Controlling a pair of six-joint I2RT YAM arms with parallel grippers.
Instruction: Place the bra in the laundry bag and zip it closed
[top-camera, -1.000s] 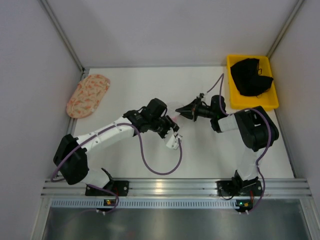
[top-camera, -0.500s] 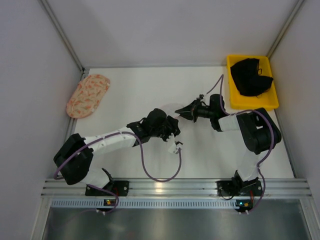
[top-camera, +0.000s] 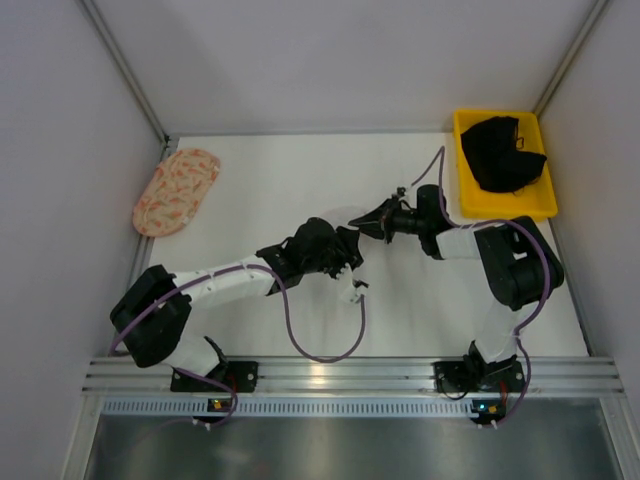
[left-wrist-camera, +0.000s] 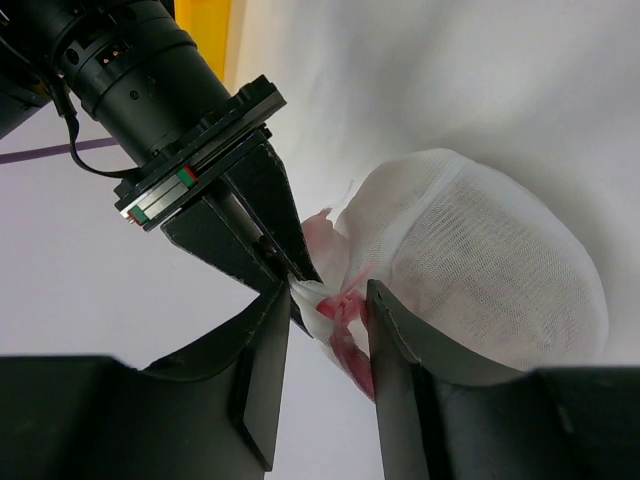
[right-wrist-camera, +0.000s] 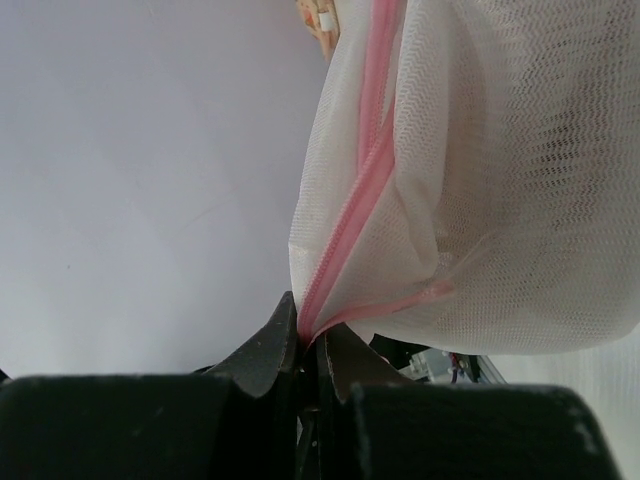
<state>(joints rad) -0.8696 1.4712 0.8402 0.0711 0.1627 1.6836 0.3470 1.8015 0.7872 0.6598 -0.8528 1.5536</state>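
Right, the right gripper (right-wrist-camera: 308, 335) is clamped tight on the laundry bag (left-wrist-camera: 480, 270) at the end of its pink zip (right-wrist-camera: 360, 200), a hold I'd judge is meant to keep the rim taut, centre of the overhead view. The left gripper (left-wrist-camera: 328, 300) sits opposite, jaws apart around a pink scrap at the zip's end, probably lining up the pull. Left arm reaches low and long; right arm is folded at the elbow. The bra? Can't make it out through the mesh.
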